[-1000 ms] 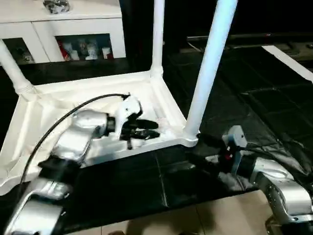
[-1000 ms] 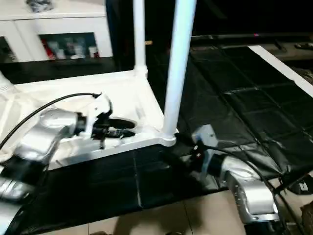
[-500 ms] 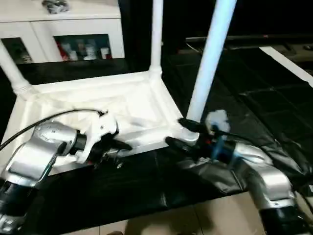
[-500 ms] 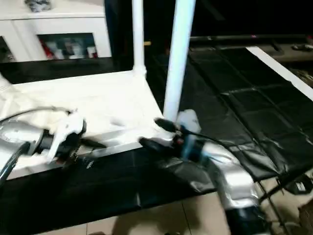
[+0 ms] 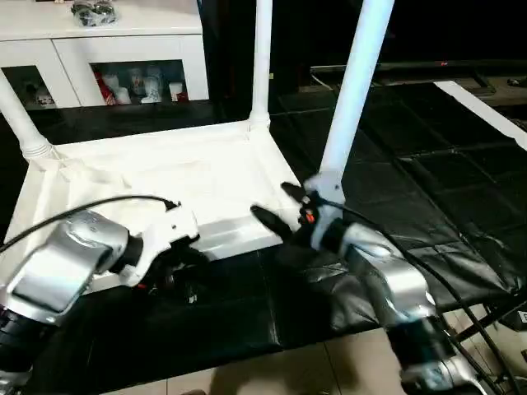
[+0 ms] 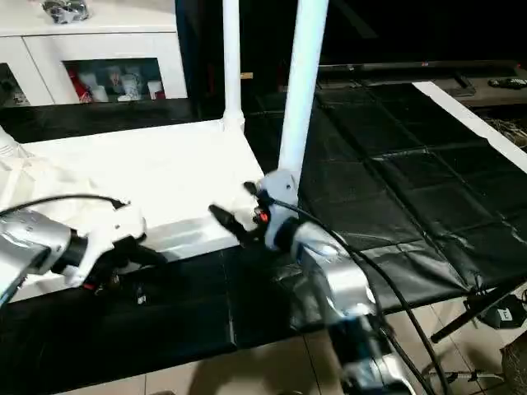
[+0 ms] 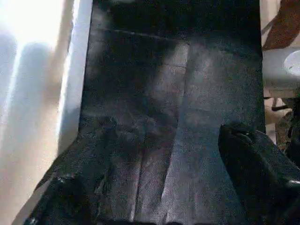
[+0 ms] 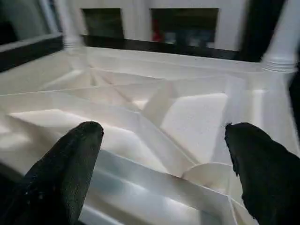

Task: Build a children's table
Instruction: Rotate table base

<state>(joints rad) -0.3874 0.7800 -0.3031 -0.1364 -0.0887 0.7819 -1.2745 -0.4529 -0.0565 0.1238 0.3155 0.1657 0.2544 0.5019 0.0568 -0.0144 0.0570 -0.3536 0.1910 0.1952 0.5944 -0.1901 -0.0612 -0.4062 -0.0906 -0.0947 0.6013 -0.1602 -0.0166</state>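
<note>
The upside-down table top (image 5: 156,177) lies on the black mat (image 5: 428,181) with legs (image 5: 356,90) standing up. The right gripper (image 5: 276,210) hovers wide open and empty at its near right corner. The left gripper (image 7: 159,187), open and empty, hangs over the mat just beside the near edge.

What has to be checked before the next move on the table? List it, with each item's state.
1. Table top lies ribbed side up on the black mat: ok.
2. Near leg stands upright in its corner socket: ok.
3. Far right leg and far left leg stand upright in their sockets: ok.
4. Fourth corner, with or without a leg, is hidden behind the left arm: cannot tell.
5. Right gripper is open and empty at the table's near edge: ok.
6. Left gripper is open and empty over the mat: ok.
</note>
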